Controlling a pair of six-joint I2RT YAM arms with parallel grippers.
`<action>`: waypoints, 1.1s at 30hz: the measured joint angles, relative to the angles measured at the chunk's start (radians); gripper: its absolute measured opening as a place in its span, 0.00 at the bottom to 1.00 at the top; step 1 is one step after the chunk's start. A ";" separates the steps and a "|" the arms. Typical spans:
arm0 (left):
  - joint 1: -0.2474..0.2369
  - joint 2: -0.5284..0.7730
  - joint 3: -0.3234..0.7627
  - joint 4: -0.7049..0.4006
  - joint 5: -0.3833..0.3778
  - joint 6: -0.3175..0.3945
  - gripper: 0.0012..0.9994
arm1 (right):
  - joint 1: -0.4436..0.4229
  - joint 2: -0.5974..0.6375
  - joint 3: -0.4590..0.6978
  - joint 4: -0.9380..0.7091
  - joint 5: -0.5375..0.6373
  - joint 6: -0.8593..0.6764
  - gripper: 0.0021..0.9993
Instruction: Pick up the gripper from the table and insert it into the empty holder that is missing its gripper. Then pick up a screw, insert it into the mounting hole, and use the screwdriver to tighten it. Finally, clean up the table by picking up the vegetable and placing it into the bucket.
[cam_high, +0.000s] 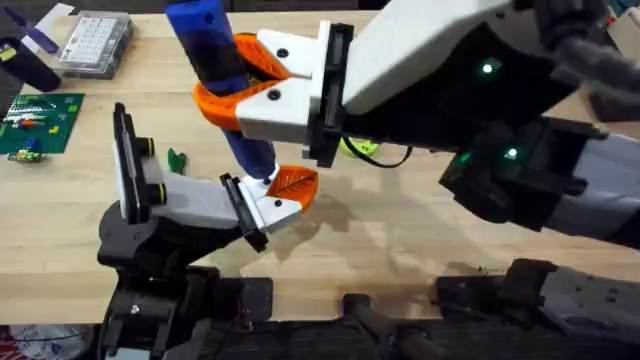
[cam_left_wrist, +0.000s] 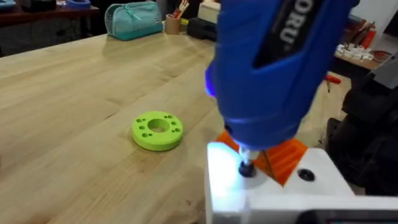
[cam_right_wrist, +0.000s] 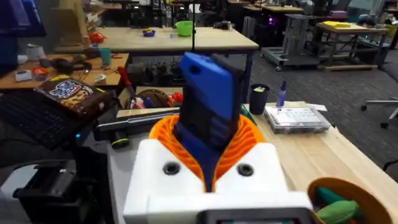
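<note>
Now the right gripper (cam_high: 262, 85), clamped on the blue screwdriver (cam_high: 215, 60), tightens the screw in the left gripper (cam_high: 283, 195), whose finger spread I cannot tell; next, keep the bit seated.

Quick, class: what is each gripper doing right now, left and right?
Left gripper: cannot be told; it sits under the screwdriver's tip.
Right gripper: closed on the screwdriver.

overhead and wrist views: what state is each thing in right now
screwdriver: upright, clamped in the right gripper, bit down on the left gripper
right gripper: shut on the screwdriver
left gripper: low over the table, under the screwdriver's bit; open or shut unclear
vegetable: lying loose on the table, not yet in the bucket
green ring: flat on the table
parts box: lid closed
</note>
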 joint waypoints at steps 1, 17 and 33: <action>0.000 0.000 0.000 0.000 0.000 0.000 0.00 | 0.000 -0.001 0.000 -0.002 0.000 0.001 0.03; 0.000 0.000 0.000 -0.002 0.009 -0.003 0.00 | -0.002 -0.003 0.000 -0.012 0.004 0.011 0.03; 0.000 0.004 0.000 -0.003 0.017 -0.007 0.00 | -0.006 -0.017 -0.005 -0.042 0.013 0.023 0.03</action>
